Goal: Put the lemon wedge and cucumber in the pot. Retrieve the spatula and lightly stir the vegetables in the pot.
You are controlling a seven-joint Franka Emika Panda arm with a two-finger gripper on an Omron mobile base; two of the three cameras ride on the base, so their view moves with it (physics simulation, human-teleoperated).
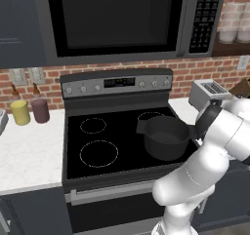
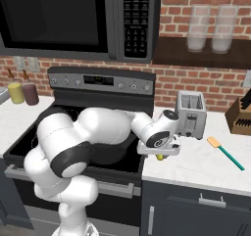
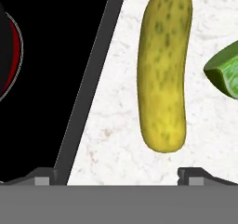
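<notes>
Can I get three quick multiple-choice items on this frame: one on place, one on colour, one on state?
1. Where does the spatula lie?
A. On the counter right of the toaster
B. Inside the pot
C. On a stove burner

2. What colour is the spatula's handle?
A. Red
B. Teal-green
C. Black

3. How do the gripper jaws stand over the cucumber?
A. Shut on the cucumber
B. Shut, holding nothing
C. Open, holding nothing

Answers:
1. A, the right base view shows it flat on the white counter, right of the toaster.
2. B, a thin teal-green handle runs from the orange-tan blade.
3. C, in the hand view the tips sit wide apart, the cucumber lying untouched beside the lemon wedge.
</notes>
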